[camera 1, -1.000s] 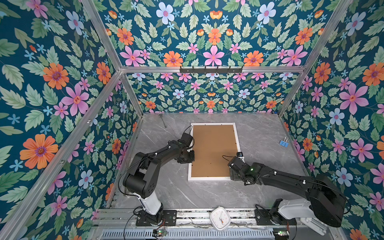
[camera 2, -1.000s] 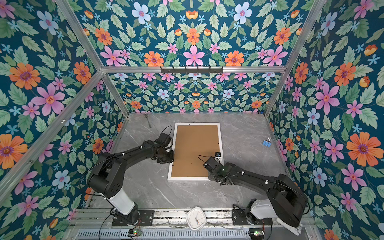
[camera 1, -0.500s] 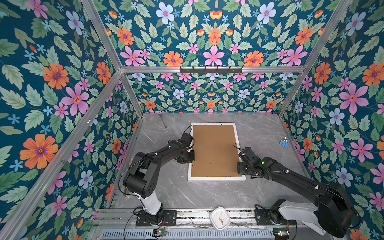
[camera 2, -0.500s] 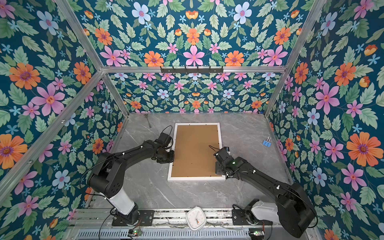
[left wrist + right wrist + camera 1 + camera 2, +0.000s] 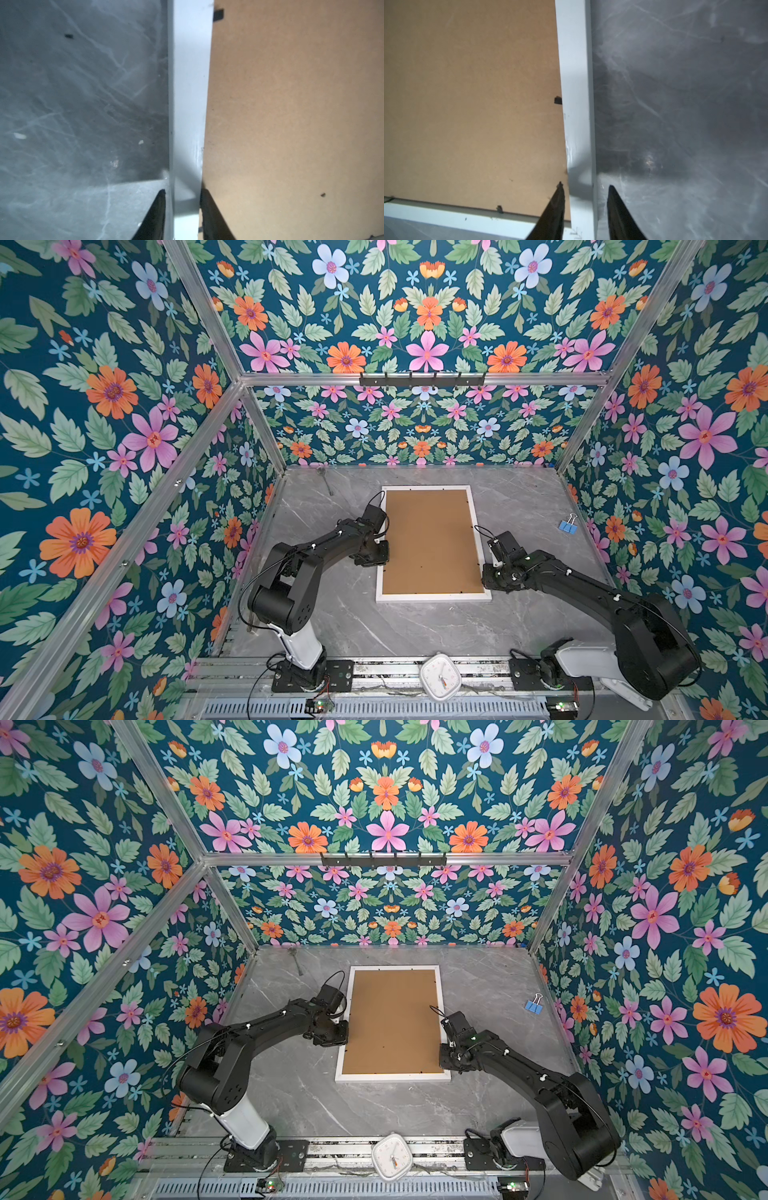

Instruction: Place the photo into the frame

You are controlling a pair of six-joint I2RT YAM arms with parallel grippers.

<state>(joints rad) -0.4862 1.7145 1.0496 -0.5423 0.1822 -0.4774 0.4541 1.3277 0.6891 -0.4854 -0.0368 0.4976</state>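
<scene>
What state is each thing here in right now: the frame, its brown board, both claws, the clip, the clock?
frame: lying flat, back side up.
backing board: seated inside the frame, covering its opening.
left gripper: partly open, astride the frame's left rail.
right gripper: astride the frame's right rail; grip unclear.
binder clip: closed, lying apart from the frame.
clock: lying face up.
photo: not in sight.

1. My top views come through bright, evenly lit and sharp.
2. Wrist views are dim and soft; a shadow crosses the frame (image 5: pixel 575 83), with faint glare on the table (image 5: pixel 675 104) just beside it.
</scene>
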